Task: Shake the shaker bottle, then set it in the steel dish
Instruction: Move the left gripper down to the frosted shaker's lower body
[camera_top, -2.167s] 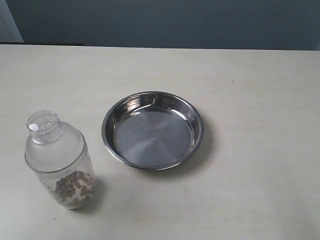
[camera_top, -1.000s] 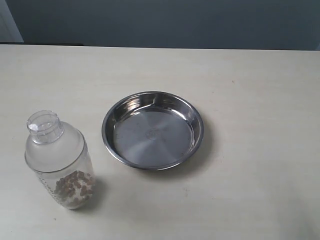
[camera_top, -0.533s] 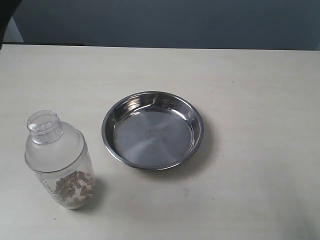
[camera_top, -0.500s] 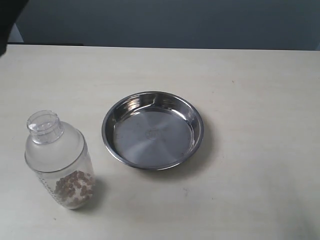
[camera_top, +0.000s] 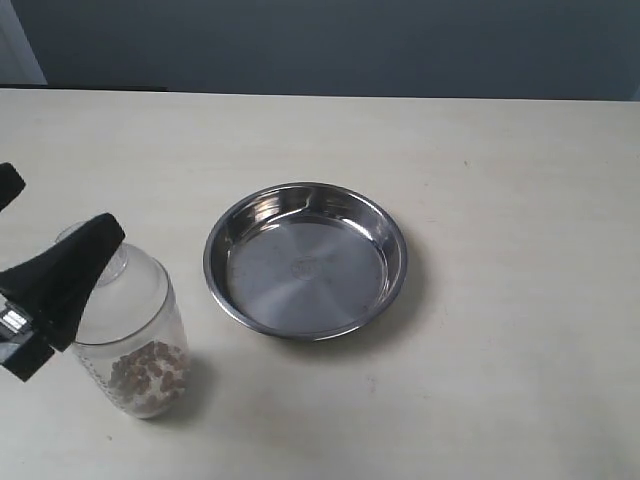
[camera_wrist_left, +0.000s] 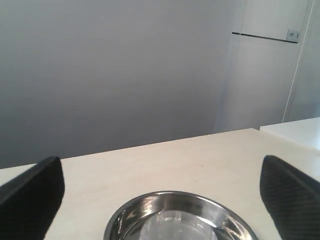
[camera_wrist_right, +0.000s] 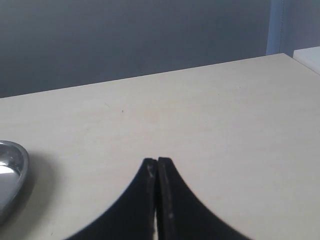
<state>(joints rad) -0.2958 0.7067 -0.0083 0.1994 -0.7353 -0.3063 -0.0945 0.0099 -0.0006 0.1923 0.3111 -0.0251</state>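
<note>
My left hand (camera_wrist_left: 161, 160) gapes wide by the shaker bottle (camera_top: 140, 340), gripping nothing; right hand (camera_wrist_right: 158, 165) pinched closed, empty.

Bottle at the near left, dish at the middle, both on the table (camera_top: 500, 150).
The shaker bottle (camera_top: 140, 345) stands upright on the table at the near left. The steel dish (camera_top: 306, 260) lies apart from it, to its right and slightly farther back. The left gripper (camera_top: 67, 203) is at the left edge, with its nearer finger overlapping the bottle's top in the exterior view.
</note>
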